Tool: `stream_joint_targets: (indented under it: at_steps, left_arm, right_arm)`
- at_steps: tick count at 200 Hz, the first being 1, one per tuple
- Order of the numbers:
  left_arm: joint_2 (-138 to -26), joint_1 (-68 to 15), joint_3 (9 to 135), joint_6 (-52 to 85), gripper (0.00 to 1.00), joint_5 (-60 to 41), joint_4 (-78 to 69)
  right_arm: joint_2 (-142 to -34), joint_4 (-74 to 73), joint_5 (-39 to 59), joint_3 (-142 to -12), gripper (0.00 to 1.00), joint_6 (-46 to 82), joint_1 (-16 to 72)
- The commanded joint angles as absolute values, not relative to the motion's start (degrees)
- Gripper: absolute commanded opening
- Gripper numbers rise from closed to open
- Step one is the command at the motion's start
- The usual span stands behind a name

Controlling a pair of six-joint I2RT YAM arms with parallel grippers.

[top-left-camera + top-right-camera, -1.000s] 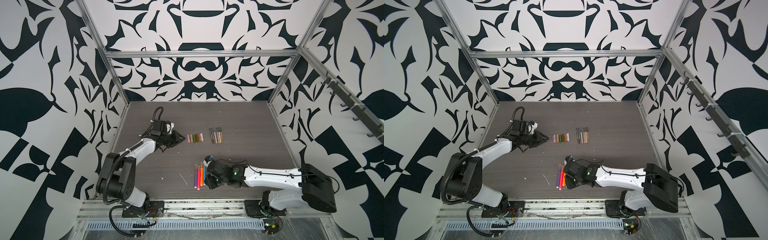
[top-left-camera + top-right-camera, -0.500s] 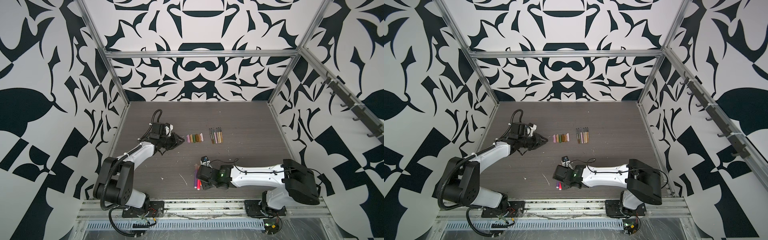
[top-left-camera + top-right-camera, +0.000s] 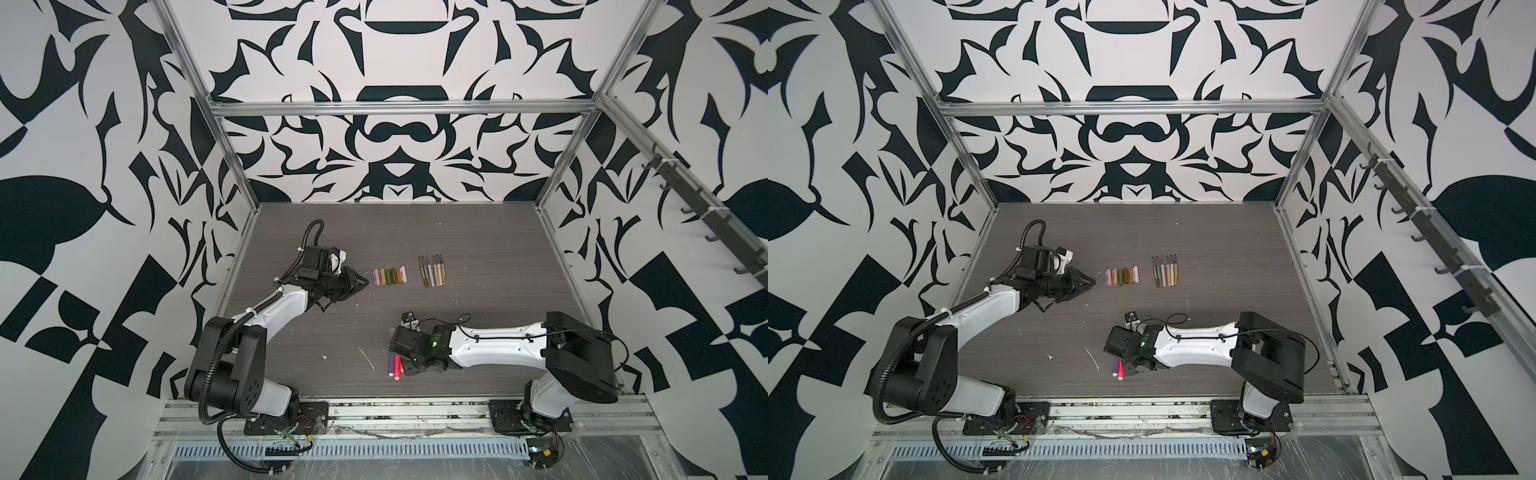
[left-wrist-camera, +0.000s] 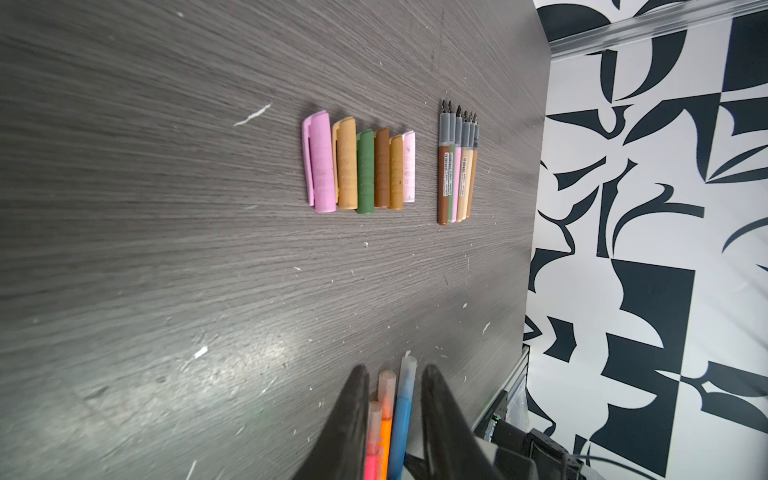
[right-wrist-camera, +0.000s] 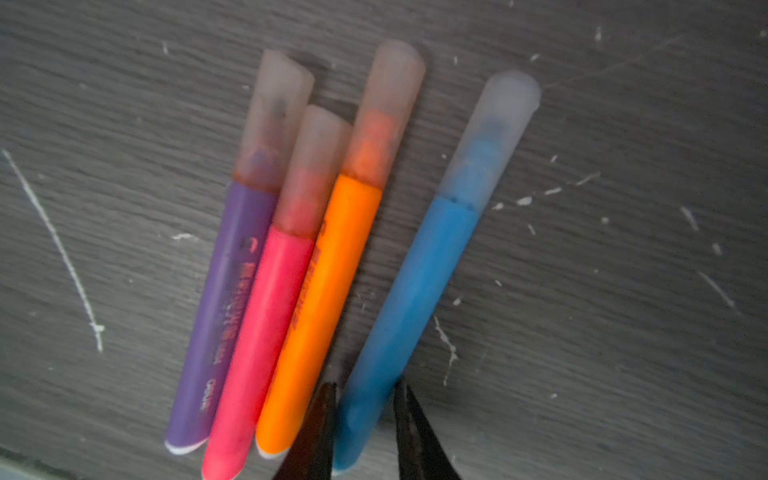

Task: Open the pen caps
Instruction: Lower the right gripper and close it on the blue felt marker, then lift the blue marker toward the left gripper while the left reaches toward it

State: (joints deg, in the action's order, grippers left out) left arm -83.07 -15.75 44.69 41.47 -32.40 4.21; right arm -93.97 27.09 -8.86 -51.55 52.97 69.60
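1. Nearest you, the right gripper is closing around the blue pen, one finger on each side of the barrel, low near the tail end. Its frosted cap is on and points toward the far side. I can't tell if the pen is off the table.
2. Just beside it lie the purple pen, pink pen and orange pen, touching side by side and all capped. The blue one angles away from them at the cap end.
3. My read of the step: bring the blue pen up and across so the other arm can pull the cap. Lift straight so you don't drag the orange pen along.
4. The grip is far from the cap, so expect the pen to lever in the fingers. Clamp firmly, hold the pen level with the cap end toward the left arm, and pull along the barrel, not sideways.
5. Farther back, the left gripper hovers above the table, just beside the loose caps, pointing at them. In both top views its tips look close with nothing between them. I can't tell if it's fully closed, so check it's wide enough before the handover.
6. The loose caps lie in a tidy touching row. Near them are the thin pens, tips bare, so those look finished. Route clear of both rows.
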Motion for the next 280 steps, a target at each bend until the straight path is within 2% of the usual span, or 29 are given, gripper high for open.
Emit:
stream_joint_targets:
  at_steps: [1, 82, 133, 145, 163, 172, 197, 233, 280]
  left_arm:
    - [-82.61, -15.55, 46.21, 40.43, 0.27, -33.22, 5.56]
    - [-82.54, -15.75, 46.16, 41.91, 0.27, -33.99, 4.39]
    - [-82.78, -17.67, 46.98, 44.6, 0.27, -34.11, 2.5]
    - [-82.82, -19.46, 47.17, 45.85, 0.27, -33.82, 1.47]
    - [-82.66, -22.73, 47.89, 46.77, 0.27, -32.18, 1.23]
    - [-82.33, -24.28, 48.21, 47.15, 0.27, -31.21, 1.23]
    - [-81.59, -28.56, 48.03, 49.42, 0.29, -28.63, -0.16]
    - [-83.25, -36.45, 48.76, 53.2, 0.41, -25.58, -4.4]
    - [-88.49, -42.73, 51.75, 56.17, 0.42, -24.57, -7.99]
  right_arm:
    - [-93.21, 28.07, -9.02, -51.85, 0.27, 53.32, 69.0]
    - [-85.58, 28.18, -8.95, -43.07, 0.25, 54.68, 62.91]
    - [-87.62, 25.56, -6.88, -40.74, 0.3, 54.27, 62.14]
    - [-88.07, 24.24, -5.78, -40.35, 0.24, 54.39, 61.83]
    - [-86.1, 25.15, -6.24, -40.25, 0.07, 53.95, 61.29]
    - [-83.88, 26.65, -7.07, -40.41, 0.04, 53.15, 60.58]
    - [-75.25, 30.01, -5.56, -40.35, 0.01, 47.65, 56.44]
    - [-61.37, 27.44, 6.73, -40.0, 0.0, 40.07, 49.87]
    - [-57.51, 29.07, 11.83, -43.23, 0.0, 38.5, 47.0]
